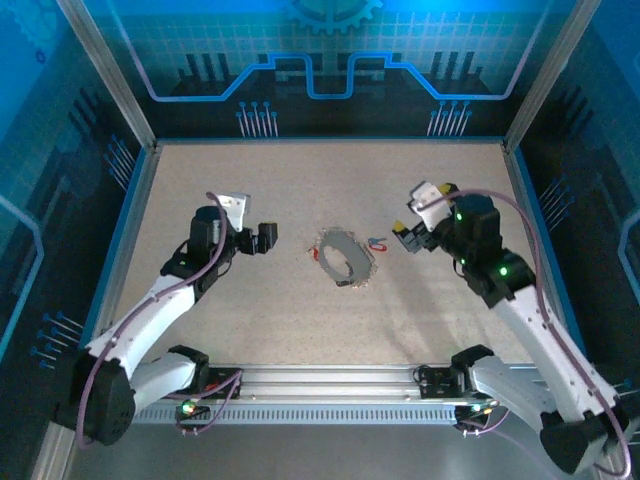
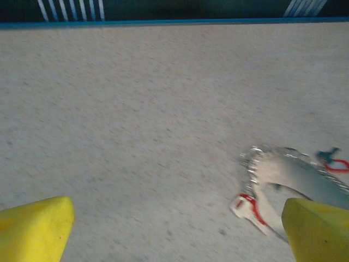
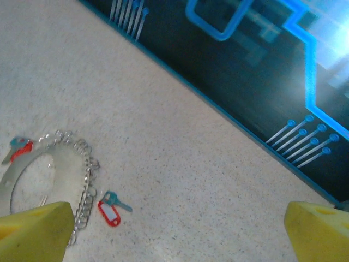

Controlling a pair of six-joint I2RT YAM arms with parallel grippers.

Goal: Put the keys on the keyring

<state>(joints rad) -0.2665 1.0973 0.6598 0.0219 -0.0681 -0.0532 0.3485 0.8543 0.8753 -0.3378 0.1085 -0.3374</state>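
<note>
We see the left gripper (image 2: 177, 234) with its jaws spread wide: in the left wrist view its 2 yellow fingertips (image 2: 38, 226) sit at opposite lower corners, and between them there is bare tabletop. It holds nothing. The right gripper (image 3: 177, 232) stands just as wide, its yellow fingertips (image 3: 38, 229) at the 2 lower corners of the right wrist view, and it also holds nothing.

From above, we find the left gripper (image 1: 262, 238) hovering left of centre and the right gripper (image 1: 408, 233) right of centre, both pointing inward. The keyring (image 1: 327, 250) lies flat on the speckled beige table (image 1: 250, 180) between them, nearer the right gripper and touching neither.

In the right wrist view the keyring (image 3: 82, 164) shows as a silvery loop edged with a chain of small links, at lower left and partly behind the left fingertip. 1 of the keys (image 3: 110, 209), teal with a red tag, lies on the table just beside that chain; we cannot tell whether it touches. A 2nd red and teal piece (image 3: 19, 146) sits at the loop's far edge.

In the left wrist view the keyring (image 2: 305, 177) lies at lower right, partly hidden by a fingertip, with a red and white piece (image 2: 248, 206) at its near edge and a red one (image 2: 338, 165) at its far side.

From above, the keys (image 1: 377, 243) show as a small red and blue spot just right of the loop.
</note>
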